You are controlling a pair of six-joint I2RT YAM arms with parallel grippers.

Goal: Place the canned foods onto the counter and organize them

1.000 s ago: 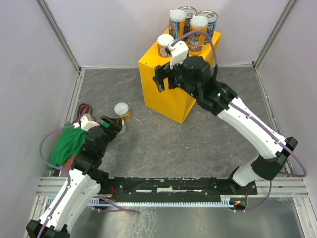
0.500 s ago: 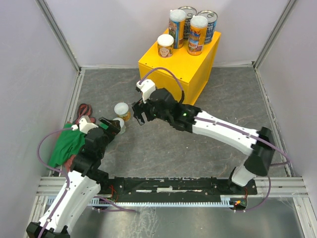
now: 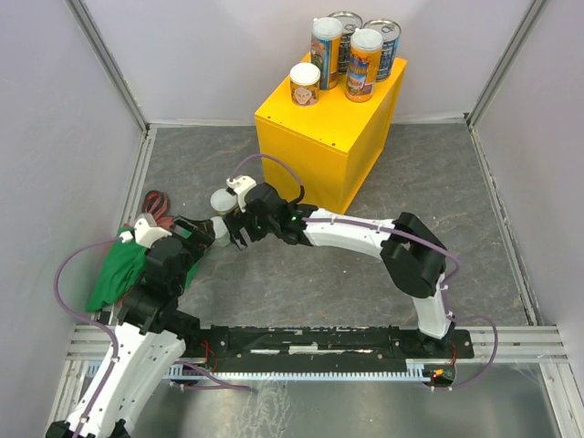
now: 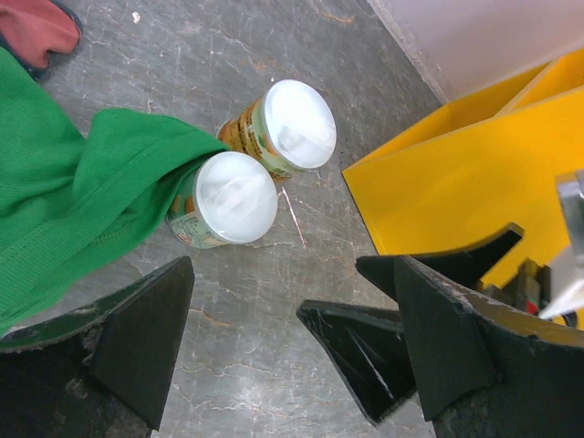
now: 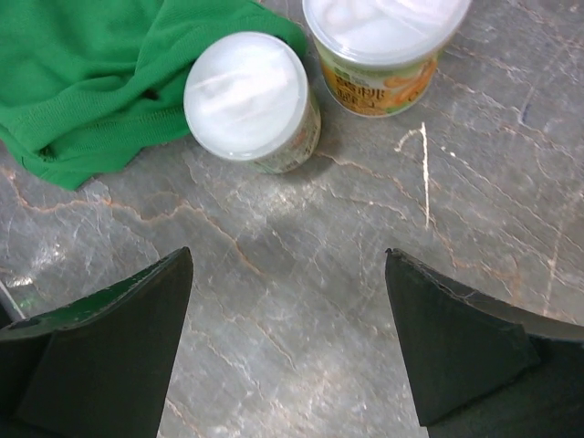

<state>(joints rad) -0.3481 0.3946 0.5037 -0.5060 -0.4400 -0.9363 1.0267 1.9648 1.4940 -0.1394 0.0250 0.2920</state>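
Currently, both grippers hung low over the floor (image 3: 365, 292) at the left of centre in the top view, close beside each other. The left gripper (image 3: 201, 235) had its fingers (image 4: 137, 338) spread wide and held nothing. The right gripper (image 3: 239, 230) was likewise spread wide and empty; its fingers (image 5: 456, 338) filled the lower corners of the right wrist view, with bare floor between them. Two short cans stood upright on the floor just ahead of both grippers. The first can (image 5: 246, 96) lay at the upper middle of the right wrist view, with the edge of the green cloth (image 5: 91, 73) touching its side. The second can (image 5: 383, 27), with an orange label, stood just beside it at the top edge and was clear of the cloth. Neither can was between either pair of fingers. The counter (image 3: 310, 155) stood on the floor at the upper centre of the top view. Five cans stood upright on its top: a third short can (image 3: 305, 84) at the left, two tall cans (image 3: 326, 43) behind and beside it, and two blue cans (image 3: 387, 50) at the rear.
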